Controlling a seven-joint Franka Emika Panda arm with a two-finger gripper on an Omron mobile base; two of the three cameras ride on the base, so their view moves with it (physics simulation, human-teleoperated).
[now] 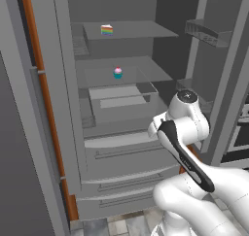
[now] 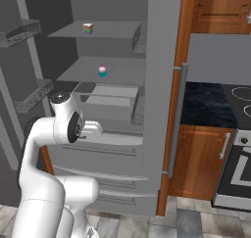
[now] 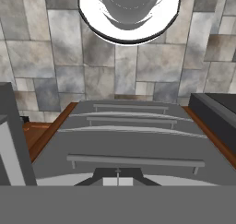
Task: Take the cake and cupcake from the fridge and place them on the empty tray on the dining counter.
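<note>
Clenched, empty fingers [image 3: 118, 182] hang low before the fridge [image 1: 121, 157] drawers, so reaching the cupcake [image 1: 117, 73] mid-shelf risks clipping the shelf's front edge.

The fridge [image 1: 121, 133] looks matt grey metal, its shelves smooth. Glossy brown wood trims the cabinet [image 2: 196, 158] at 3 o'clock. The floor [image 3: 55, 48] is rough mottled stone tile.

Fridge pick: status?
Gripper shut, empty, pointing down over fridge drawers. Cake on upper shelf, cupcake on shelf below, both untouched. Doors open, nothing blocking either.
</note>
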